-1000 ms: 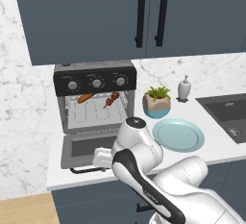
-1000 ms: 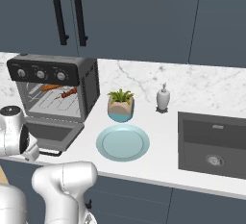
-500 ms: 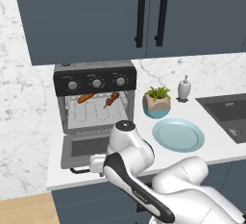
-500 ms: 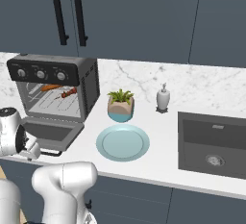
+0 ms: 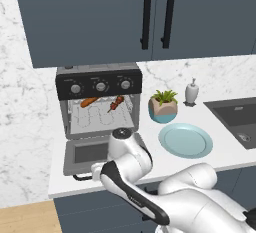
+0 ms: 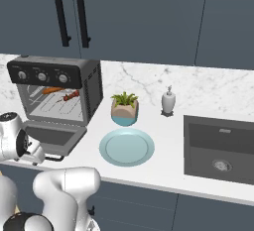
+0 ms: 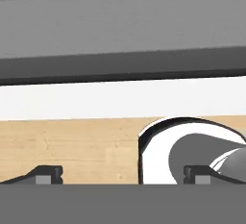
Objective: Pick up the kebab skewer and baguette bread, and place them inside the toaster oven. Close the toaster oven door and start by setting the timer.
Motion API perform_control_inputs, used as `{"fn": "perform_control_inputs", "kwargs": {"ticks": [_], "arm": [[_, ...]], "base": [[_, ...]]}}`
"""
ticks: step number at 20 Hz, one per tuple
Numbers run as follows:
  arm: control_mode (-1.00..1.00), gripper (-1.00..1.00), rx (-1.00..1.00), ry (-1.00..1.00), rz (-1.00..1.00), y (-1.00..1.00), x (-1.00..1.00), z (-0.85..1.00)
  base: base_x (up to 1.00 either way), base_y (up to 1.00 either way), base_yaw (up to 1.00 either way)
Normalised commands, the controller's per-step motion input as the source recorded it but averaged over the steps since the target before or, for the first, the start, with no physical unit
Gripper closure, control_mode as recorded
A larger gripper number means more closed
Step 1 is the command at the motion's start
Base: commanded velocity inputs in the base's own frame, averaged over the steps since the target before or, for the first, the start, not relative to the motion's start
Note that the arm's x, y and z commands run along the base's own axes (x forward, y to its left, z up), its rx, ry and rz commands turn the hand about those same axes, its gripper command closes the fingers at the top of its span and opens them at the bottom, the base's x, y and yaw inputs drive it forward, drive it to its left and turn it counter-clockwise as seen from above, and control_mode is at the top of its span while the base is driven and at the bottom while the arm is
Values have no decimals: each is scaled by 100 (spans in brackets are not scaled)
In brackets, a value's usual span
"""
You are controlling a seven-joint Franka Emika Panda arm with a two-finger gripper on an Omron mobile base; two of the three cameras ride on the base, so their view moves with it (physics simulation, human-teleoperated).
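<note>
The toaster oven [image 5: 98,77] [image 6: 49,71] stands at the counter's left. Its door [image 5: 90,153] [image 6: 52,136] lies dropped down flat. On the wire rack inside, the orange-brown baguette bread [image 5: 89,101] [image 6: 51,90] lies at the left. The dark chunked kebab skewer [image 5: 116,103] [image 6: 71,95] lies to its right. My gripper [image 5: 95,171] [image 6: 35,154] [image 7: 124,175] hangs low at the door's front edge, by the black bar handle [image 5: 82,177]. Its fingertips [image 7: 48,174] stand far apart with nothing between them.
A light blue plate [image 5: 185,140] [image 6: 126,146] lies right of the oven. Behind it stand a potted plant [image 5: 163,106] [image 6: 124,109] and a soap dispenser [image 5: 192,92] [image 6: 168,101]. A dark sink [image 5: 237,119] [image 6: 218,148] is at the far right. Dark blue cabinets hang above.
My arm has shifted a little left and lower along the door's front edge. The jaws stayed open. Bread, skewer and door have not moved.
</note>
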Motion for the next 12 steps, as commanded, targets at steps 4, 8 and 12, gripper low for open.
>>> {"fn": "perform_control_inputs", "kwargs": {"ticks": [4, 8, 12], "arm": [[-100, -100, 0, 0, 0, 0, 8, -29], [-100, -100, 0, -2, 0, 0, 34, -21], [-100, -100, 0, -6, 0, 0, 36, -19]], "base": [[0, 0, 0], [0, 0, 0], [0, 0, 0]]}}
